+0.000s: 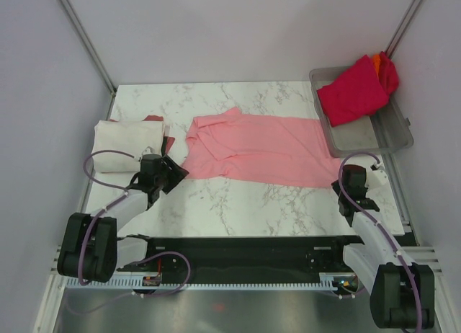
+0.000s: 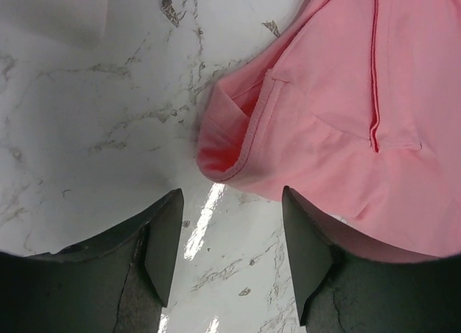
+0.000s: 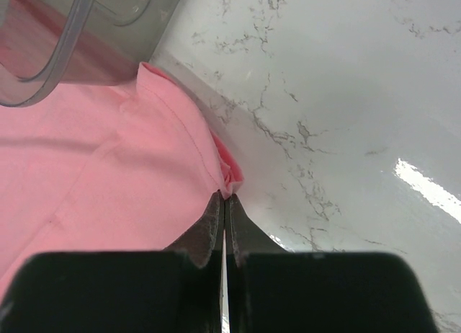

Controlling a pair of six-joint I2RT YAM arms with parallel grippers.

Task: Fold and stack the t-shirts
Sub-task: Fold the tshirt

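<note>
A light pink short-sleeved t-shirt point(image 1: 259, 149) lies spread flat across the middle of the white marbled tabletop point(image 1: 230, 203) in the top view, its right end reaching to the grey translucent plastic tray point(image 1: 360, 135) at the upper right. A crimson t-shirt point(image 1: 351, 94) is heaped in the tray with a bit of orange cloth point(image 1: 377, 60) behind it. At the left of the frame sits a folded cream-white t-shirt point(image 1: 126, 140) with a dark red t-shirt point(image 1: 171, 144) showing at its edge. The left gripper point(image 2: 232, 203) is spread wide with nothing between its fingers, just short of the pink shirt's curled lower-left corner. The right gripper point(image 3: 224, 203) has its fingers pressed together, tips against the puckered lower-right corner; whether any cloth is pinched between them cannot be told.
</note>
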